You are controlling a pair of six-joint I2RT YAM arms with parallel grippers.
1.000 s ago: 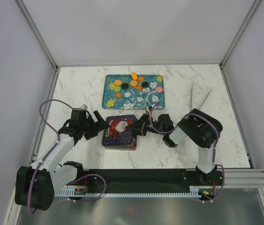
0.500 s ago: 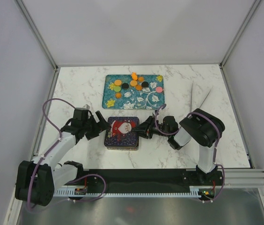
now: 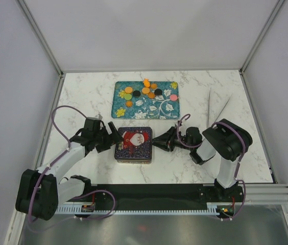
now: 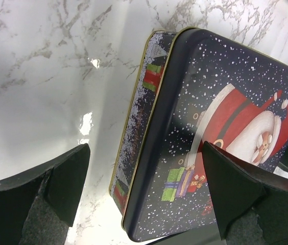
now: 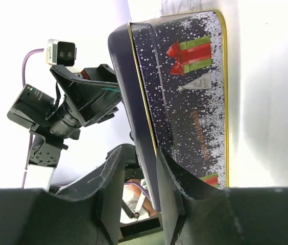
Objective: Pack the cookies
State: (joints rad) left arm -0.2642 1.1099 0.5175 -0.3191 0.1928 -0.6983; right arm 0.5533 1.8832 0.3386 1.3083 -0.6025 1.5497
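Note:
The cookies (image 3: 145, 91), small discs in orange, green, black and pink, lie mostly on the back half of a teal floral tray (image 3: 159, 108) at the back. A dark blue tin with a Santa lid (image 3: 134, 145) sits closed in front of the tray. My left gripper (image 3: 112, 137) is open at the tin's left edge; in the left wrist view (image 4: 145, 148) its fingers straddle the tin's corner (image 4: 154, 168) without touching. My right gripper (image 3: 160, 142) is open at the tin's right edge; in the right wrist view (image 5: 140, 153) the lid's rim (image 5: 139, 102) runs into the gap between its fingers.
A pair of metal tongs (image 3: 214, 108) lies at the right of the marble table (image 3: 82, 97). Grey walls close the table at left, back and right. My left arm's camera and gripper (image 5: 67, 102) show beyond the tin in the right wrist view.
The lid, held tilted above the tin by my right gripper, now lies flat on it. My right gripper has let go and drawn back right. My left gripper moved slightly toward the tin.

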